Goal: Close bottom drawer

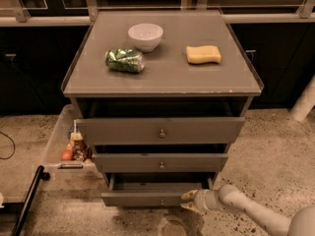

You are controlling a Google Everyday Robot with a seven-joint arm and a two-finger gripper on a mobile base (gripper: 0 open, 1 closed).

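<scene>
The bottom drawer (pixel 147 198) is the slimmest grey-brown front, low on the cabinet, with a small round knob (pixel 162 201) at its centre. It stands partly out, with a short strip of its dark inside showing above the front. My gripper (pixel 187 201) comes in from the lower right on a white arm and sits right at the right end of the drawer front, its pale fingertips against it. The two wider drawer fronts above it also stand slightly out.
On the cabinet top (pixel 167 77) are a white bowl (pixel 145 36), a crushed green can (pixel 125 60) and a yellow sponge (pixel 203 54). A clear bin (pixel 58 140) with small items stands on the floor at the left. A black pole (pixel 27 200) lies at lower left.
</scene>
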